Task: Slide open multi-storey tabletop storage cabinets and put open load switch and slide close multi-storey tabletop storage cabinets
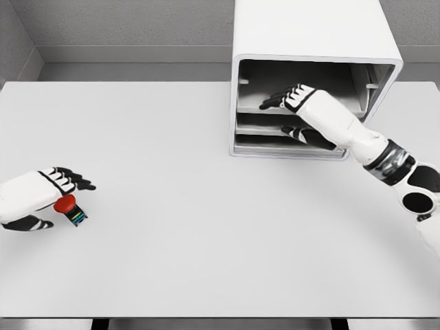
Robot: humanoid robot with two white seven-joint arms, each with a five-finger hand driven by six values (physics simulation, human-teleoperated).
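Note:
The white storage cabinet (316,41) stands at the table's back right, its front showing stacked drawers (275,146). My right hand (278,117) reaches into that opening. Its fingers (275,102) lie flat on the upper drawer, and its thumb (306,135) rests lower, against a drawer beneath. The fingers are stretched out, not curled. The load switch (71,208), a small dark block with a red knob, lies on the table at the far left. My left hand (72,201) sits against it with fingers (72,179) extended above it and thumb (31,223) below, open.
The white table (206,227) spans the view, its front edge at the bottom. A grey wall runs behind the cabinet. My right forearm (357,137) crosses in front of the cabinet's lower right corner.

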